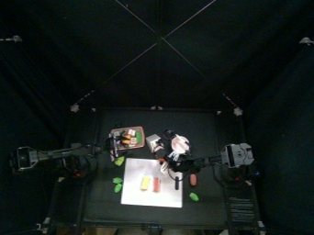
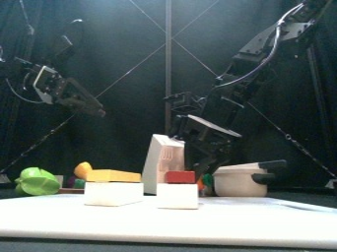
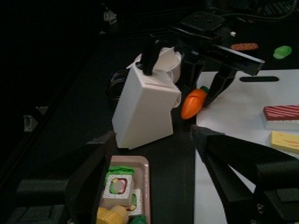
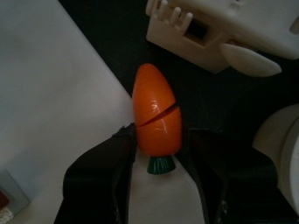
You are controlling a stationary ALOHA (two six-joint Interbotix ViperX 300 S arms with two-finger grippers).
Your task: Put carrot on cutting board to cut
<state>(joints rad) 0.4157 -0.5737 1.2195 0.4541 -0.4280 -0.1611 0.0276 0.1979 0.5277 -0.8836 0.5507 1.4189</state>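
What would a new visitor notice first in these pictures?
First the orange carrot, lying on the dark table just beside the white cutting board, with the right gripper open around its green end. Next, the white box standing upright beside the carrot. The left gripper hangs in the air at the left, away from everything.

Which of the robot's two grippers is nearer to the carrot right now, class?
Right. The right gripper straddles the carrot, jaws open on either side of its green end. The left gripper hangs raised at the table's far left side, well away from it.
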